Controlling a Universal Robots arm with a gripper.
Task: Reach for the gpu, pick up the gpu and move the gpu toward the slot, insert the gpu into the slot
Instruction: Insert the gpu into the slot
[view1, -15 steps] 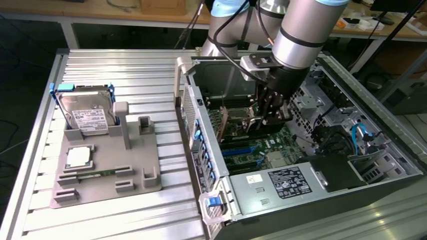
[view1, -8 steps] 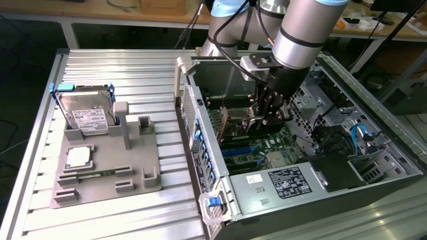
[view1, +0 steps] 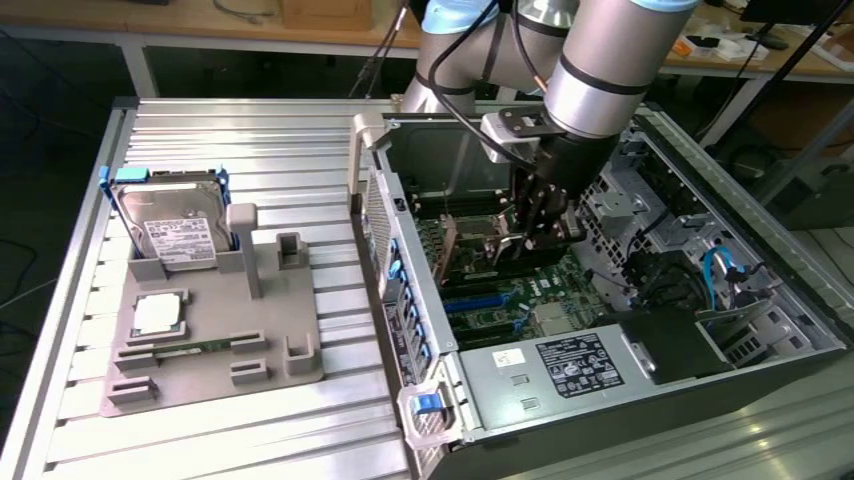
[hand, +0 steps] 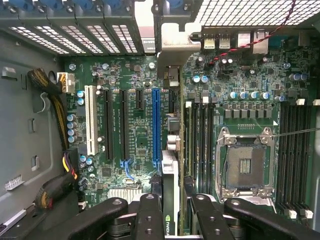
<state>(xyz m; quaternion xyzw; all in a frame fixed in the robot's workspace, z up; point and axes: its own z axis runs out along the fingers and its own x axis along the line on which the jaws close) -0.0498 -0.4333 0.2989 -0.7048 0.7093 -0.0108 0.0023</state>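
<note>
In the exterior view an open computer case (view1: 601, 330) lies on a ribbed metal table (view1: 227, 440), towards the exterior view's right. The arm (view1: 601, 70) comes down from the far side into the case. Its gripper (view1: 527, 240) hangs low over the green motherboard (view1: 534, 290), and the fingers pinch the gpu (view1: 491, 245) between them. The card is held on edge, clear of the board. The blue slot (view1: 470, 298) lies a little nearer than the card. From this angle it is hard to be sure which of the blue strips it is. On the exterior view's left, well apart from the case, a grey fixture (view1: 214, 340) stands on the table with a hard drive (view1: 174, 230) propped upright at its far end.

The wrist view looks straight down onto the motherboard. The dark fingers (hand: 150, 215) close on the gpu (hand: 170, 170) from both sides. The card is seen edge-on, running away from the gripper (hand: 173, 197) to its silvery bracket (hand: 172, 45) at the case wall. The long blue slot (hand: 156, 127) runs parallel to the card and just beside it. The card's edge is not over the slot. It sits between the slot and the black memory slots (hand: 200, 140). Beyond those slots is the square processor socket (hand: 245, 165). A white slot (hand: 90, 120) lies on the other side of the blue one, with black slots between them.
</note>
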